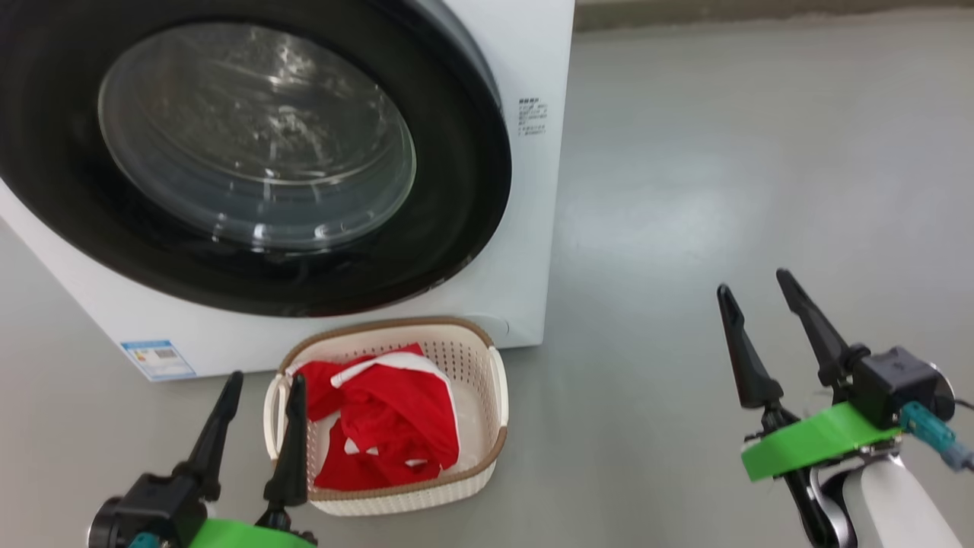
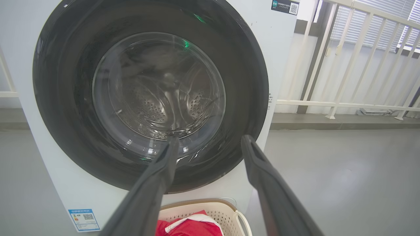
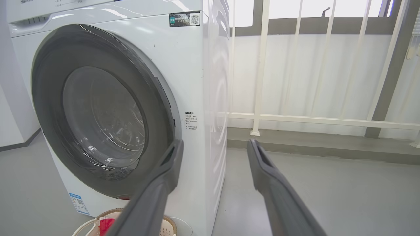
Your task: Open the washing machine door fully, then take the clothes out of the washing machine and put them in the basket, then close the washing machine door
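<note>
Head view looks down on a big white boxy front-loading washing machine (image 1: 525,251) whose large round door (image 1: 255,144), a glossy black rim around a bulging clear glass bowl, sits shut against its front. On the grey floor (image 1: 723,152) just before the machine stands a small cream-white perforated plastic basket (image 1: 498,380) with a brown woven-look rim. The bright red fabric clothes with white trim (image 1: 388,426) lie crumpled inside it.

The left gripper (image 1: 266,378) is at the lower left with its two dark fingers spread apart and nothing between them. One finger overlaps the basket's left edge in this view, and contact cannot be judged. The right gripper (image 1: 753,281) is well to the right over bare floor, fingers likewise parted and empty.

Left wrist view – the perforated steel drum (image 2: 154,108) shows through the glass, and a pale railing (image 2: 344,65) stands beside the machine.
</note>
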You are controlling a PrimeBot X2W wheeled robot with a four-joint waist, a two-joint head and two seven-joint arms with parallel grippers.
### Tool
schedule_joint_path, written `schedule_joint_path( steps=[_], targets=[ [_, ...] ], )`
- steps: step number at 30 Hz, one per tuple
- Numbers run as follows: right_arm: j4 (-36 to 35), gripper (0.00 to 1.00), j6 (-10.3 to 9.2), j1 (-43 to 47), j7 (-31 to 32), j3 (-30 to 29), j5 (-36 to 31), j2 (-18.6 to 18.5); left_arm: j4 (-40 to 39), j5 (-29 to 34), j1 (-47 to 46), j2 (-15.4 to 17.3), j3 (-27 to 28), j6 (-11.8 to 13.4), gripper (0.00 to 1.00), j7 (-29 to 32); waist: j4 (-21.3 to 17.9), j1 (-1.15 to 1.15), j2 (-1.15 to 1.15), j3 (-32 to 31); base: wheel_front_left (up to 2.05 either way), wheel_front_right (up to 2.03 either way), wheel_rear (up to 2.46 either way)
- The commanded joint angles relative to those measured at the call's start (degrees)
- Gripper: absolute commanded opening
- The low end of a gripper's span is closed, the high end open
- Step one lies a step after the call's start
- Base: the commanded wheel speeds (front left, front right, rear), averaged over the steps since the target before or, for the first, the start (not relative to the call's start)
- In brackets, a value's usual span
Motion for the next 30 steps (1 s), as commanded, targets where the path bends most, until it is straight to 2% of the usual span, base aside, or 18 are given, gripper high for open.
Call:
schedule_joint_path(
  steps=[1,9,20,30],
  targets=[
    [-2.15,1.0,-0.06,0.2,-0.37,0.95,-0.46,-0.36,-1.09,0.35,-0.06,1.08,2.4,-0.44,1.0,-0.68,-0.5,0.0,0.0,-1.99,0.0,0.0,0.0],
    [-4.99,1.0,-0.06,4.13,-0.37,-0.17,-1.96,-0.1,-0.44,1.45,3.01,1.78,4.37,-0.64,1.0,-0.68,-0.58,0.0,0.0,-3.85,0.0,0.0,0.0],
    [-10.46,1.0,-0.06,10.86,-0.37,-3.85,-3.28,1.14,-0.35,1.52,6.0,1.02,6.68,-0.51,1.0,-0.68,0.58,0.0,0.0,-5.96,0.0,0.0,0.0],
    [-11.46,1.0,-0.06,12.7,-0.37,-3.96,-3.46,2.02,0.84,0.57,6.68,0.5,6.21,-0.85,1.0,-0.68,1.27,0.0,0.0,-6.2,0.0,0.0,0.0]
  ],
)
